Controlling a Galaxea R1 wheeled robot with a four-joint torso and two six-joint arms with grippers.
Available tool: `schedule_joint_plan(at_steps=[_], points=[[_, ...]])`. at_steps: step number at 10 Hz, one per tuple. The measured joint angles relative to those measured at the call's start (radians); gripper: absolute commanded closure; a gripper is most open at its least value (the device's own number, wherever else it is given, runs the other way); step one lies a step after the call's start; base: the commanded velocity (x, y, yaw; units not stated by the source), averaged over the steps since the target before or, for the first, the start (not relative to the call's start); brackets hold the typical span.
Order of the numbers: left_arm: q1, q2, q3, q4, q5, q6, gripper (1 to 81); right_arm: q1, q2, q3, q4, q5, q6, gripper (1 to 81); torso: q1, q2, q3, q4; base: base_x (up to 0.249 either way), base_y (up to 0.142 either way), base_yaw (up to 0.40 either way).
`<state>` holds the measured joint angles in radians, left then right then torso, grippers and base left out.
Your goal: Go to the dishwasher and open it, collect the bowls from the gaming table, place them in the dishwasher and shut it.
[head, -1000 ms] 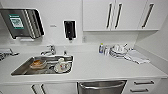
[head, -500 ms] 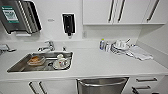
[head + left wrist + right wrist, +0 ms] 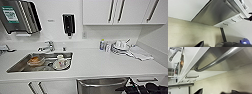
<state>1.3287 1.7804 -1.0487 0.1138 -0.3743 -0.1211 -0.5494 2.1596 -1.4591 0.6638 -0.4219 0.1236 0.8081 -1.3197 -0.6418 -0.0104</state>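
The dishwasher [image 3: 101, 86] is a brushed-steel front under the white counter, at the bottom edge of the head view, and it is closed. My right gripper [image 3: 140, 88] is a dark shape just right of it, below the counter edge. In the right wrist view the dishwasher's bar handle [image 3: 218, 59] runs close ahead of my right gripper [image 3: 216, 92], which is open with nothing between its fingers. The left wrist view looks down at the steel front [image 3: 218, 13] and its handle [image 3: 231, 6]. The bowls and the gaming table are out of view.
A steel sink [image 3: 20, 65] holds dirty dishes, with a tap [image 3: 48, 46] behind it. White dishes [image 3: 121, 46] and a cloth [image 3: 141, 53] lie at the back right. Wall cupboards [image 3: 112, 11] hang above. White cupboard doors on the left and drawers [image 3: 230, 21] on the right flank the dishwasher over a beige floor [image 3: 193, 32].
The whole head picture has shifted a little, so the camera moved. A bit more of the dishwasher front shows at the bottom edge. Nothing on the counter has moved.
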Motion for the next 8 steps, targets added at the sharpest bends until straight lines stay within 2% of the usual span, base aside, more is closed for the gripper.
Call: schedule_joint_plan(at_steps=[1, 5, 8], points=[[0.0, 0.012, -0.005, 0.0, -0.003, 0.0, 1.0, 0.004, 0.019, -0.023, 0.002, -0.03, 0.049, 1.0, 0.0, 0.0, 0.0, 0.0, 0.0, 0.0, 0.0], [-0.001, 0.046, -0.034, 0.001, -0.009, 0.0, 1.0, 0.011, 0.095, -0.12, -0.008, -0.076, 0.41, 1.0, 0.0, 0.0, 0.0, 0.0, 0.0, 0.0, 0.0], [-0.011, 0.052, -0.04, 0.002, -0.011, 0.0, 1.0, 0.021, 0.17, -0.182, -0.025, -0.059, 0.559, 1.0, 0.0, 0.0, 0.0, 0.0, 0.0, 0.0, 0.0]])
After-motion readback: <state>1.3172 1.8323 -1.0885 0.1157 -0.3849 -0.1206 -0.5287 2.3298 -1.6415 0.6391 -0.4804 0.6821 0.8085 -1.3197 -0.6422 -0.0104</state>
